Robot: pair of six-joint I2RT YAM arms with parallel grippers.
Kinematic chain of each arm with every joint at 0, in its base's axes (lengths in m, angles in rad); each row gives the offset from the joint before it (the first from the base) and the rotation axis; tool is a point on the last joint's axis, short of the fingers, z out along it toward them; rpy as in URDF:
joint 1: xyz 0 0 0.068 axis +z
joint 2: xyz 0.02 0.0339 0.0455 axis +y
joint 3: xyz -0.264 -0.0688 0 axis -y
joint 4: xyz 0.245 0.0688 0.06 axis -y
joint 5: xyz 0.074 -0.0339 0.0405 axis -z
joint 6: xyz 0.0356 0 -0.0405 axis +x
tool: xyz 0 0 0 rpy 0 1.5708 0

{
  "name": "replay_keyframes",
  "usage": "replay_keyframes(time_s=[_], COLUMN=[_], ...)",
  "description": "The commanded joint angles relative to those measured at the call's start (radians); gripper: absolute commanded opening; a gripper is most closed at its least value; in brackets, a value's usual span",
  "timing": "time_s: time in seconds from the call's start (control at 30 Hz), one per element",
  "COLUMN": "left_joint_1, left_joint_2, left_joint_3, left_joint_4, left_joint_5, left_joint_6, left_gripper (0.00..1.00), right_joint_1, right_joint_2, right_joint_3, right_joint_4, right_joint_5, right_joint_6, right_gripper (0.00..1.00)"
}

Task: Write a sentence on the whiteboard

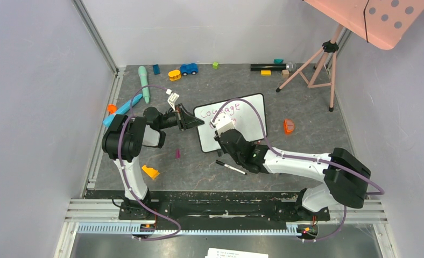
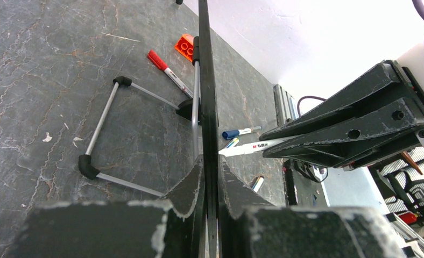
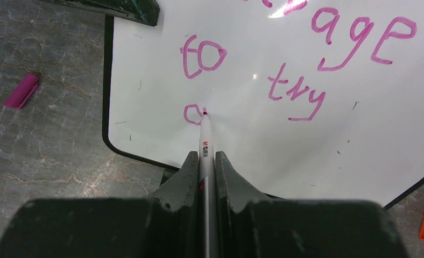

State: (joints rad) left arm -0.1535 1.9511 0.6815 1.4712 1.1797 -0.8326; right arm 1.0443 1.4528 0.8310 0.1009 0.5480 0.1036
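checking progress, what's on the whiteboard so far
On the whiteboard: pink writing, "Courage", "to", "try", and one started letter at the marker tip. From above, the right claw hides the lower lines.

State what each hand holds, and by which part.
The left hand grips the whiteboard by its edge; the right hand grips the marker by its barrel, tip on the whiteboard.

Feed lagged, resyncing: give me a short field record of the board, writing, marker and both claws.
board: small white black-framed whiteboard, propped up
writing: pink-purple handwritten sentence, "Courage", "to try"; third line has only one loop
marker: slim white-barrelled marker, tip on board at that loop
left claw: shut on whiteboard edge
right claw: shut on marker
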Motion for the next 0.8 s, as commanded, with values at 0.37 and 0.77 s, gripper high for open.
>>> replay_keyframes(time_s=[0.37, 0.77], left_joint_1=[-0.001, -0.002], left_joint_2=[-0.052, -0.053], left_joint_3=[0.001, 0.001], left_joint_4=[0.086, 0.086], left_joint_5=[0.008, 0.008], left_joint_6=[-0.005, -0.007], left_gripper=[0.02, 0.02], right_joint_1=[-0.004, -0.024], right_joint_2=[-0.095, -0.162], right_joint_3=[-0.05, -0.055], right_joint_4=[-0.011, 0.012], right_joint_5=[0.03, -0.018], right_joint_6=[0.018, 0.006], right_gripper=[0.0, 0.0])
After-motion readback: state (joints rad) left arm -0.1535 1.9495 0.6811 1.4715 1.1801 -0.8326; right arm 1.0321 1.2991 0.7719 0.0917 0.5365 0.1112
